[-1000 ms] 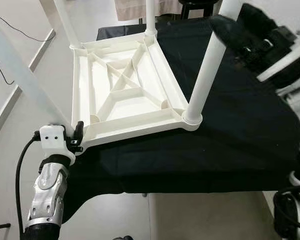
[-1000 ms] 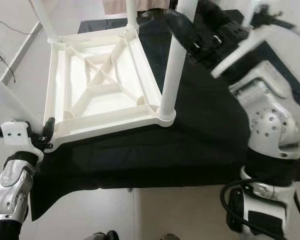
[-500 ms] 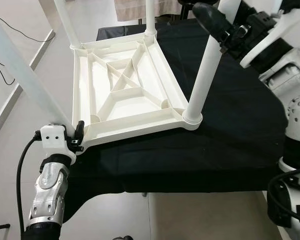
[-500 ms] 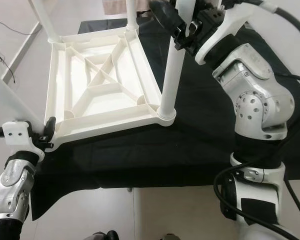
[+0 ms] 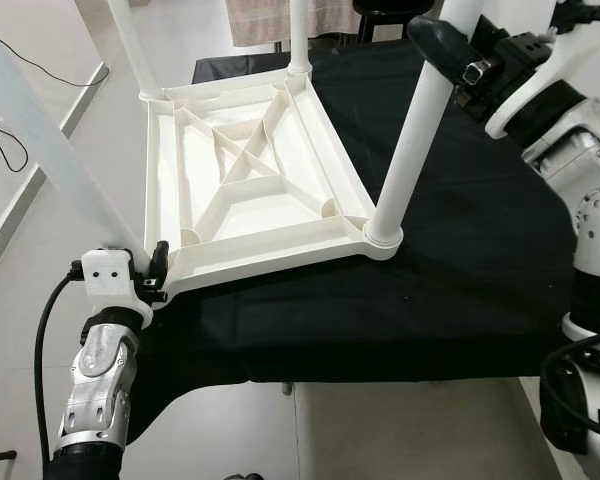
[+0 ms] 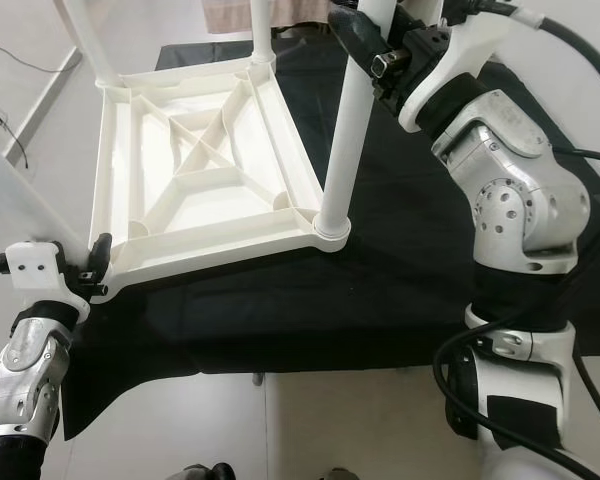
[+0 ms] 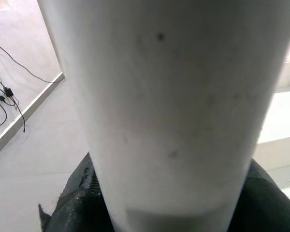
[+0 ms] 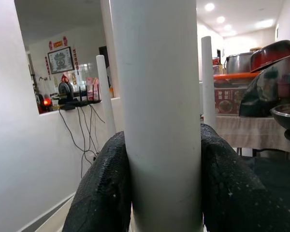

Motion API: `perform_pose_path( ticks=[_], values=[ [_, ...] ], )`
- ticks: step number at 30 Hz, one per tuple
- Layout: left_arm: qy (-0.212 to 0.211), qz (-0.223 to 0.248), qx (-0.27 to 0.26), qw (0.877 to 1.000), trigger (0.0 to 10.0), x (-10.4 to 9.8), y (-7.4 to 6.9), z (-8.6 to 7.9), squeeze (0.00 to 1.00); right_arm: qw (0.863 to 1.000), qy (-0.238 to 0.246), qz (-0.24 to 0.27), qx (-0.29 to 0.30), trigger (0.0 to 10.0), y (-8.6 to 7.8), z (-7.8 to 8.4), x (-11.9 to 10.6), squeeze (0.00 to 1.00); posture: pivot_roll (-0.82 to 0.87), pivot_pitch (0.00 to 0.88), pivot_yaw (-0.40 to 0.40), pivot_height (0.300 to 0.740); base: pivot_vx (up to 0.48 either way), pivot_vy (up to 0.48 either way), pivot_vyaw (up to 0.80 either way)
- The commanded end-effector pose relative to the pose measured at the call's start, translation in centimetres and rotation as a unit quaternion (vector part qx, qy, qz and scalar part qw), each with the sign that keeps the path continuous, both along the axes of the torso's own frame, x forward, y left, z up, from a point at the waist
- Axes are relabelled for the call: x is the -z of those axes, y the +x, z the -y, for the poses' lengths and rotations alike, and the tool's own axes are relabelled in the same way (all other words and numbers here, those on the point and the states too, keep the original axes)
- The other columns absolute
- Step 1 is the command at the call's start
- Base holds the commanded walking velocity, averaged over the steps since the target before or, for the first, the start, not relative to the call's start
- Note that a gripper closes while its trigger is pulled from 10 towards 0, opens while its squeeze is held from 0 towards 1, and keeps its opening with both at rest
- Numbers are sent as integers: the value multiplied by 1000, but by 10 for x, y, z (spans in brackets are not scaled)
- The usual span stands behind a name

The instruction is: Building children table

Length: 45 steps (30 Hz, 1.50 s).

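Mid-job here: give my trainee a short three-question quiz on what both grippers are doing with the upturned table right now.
1. True or false: the tabletop lies underside up on the black cloth.
2. What does the right gripper clamp?
A. a leg
B. the cloth
C. nothing
3. Which corner's leg does the left gripper hold?

Key: 1 true. 2 A, the near right leg. 3 The near left leg.

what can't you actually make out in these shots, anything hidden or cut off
- Tops of the table legs: in the left eye view the frame's top edge cuts off the near right leg.
- Left gripper: its fingers sit behind the near left leg, which blocks the left wrist view.
- Seating in the near right socket: hidden inside the collar.
- One right gripper fingertip: hidden behind the leg.
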State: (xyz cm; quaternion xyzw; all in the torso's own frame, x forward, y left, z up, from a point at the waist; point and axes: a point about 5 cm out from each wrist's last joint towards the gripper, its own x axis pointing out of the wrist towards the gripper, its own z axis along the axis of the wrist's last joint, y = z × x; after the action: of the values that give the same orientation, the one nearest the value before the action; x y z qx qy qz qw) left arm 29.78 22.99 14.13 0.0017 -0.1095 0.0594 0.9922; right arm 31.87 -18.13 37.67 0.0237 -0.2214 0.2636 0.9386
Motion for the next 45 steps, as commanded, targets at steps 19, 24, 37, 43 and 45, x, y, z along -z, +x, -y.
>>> perform_pose_path(
  ticks=[19,24,37,43,45],
  values=[
    [164,235,7,958,10000,-242,8,-60,0,905,106,-321,259,0,27,45,141,0,-76,102,61,740,0,0,0],
    [221,290,45,930,10000,-323,5,-48,0,875,133,-402,236,0,11,19,184,0,-36,94,83,740,0,0,0],
    [279,281,282,874,10000,-403,29,95,0,757,251,-583,157,0,3,-126,282,0,4,100,117,740,0,0,0],
    [264,242,368,858,10000,-389,39,116,1000,762,247,-567,190,0,29,-130,279,0,31,114,121,740,0,0,0],
    [266,233,387,852,10000,-386,41,120,1000,762,250,-561,205,0,34,-126,279,0,37,120,119,740,0,0,0]
  ],
)
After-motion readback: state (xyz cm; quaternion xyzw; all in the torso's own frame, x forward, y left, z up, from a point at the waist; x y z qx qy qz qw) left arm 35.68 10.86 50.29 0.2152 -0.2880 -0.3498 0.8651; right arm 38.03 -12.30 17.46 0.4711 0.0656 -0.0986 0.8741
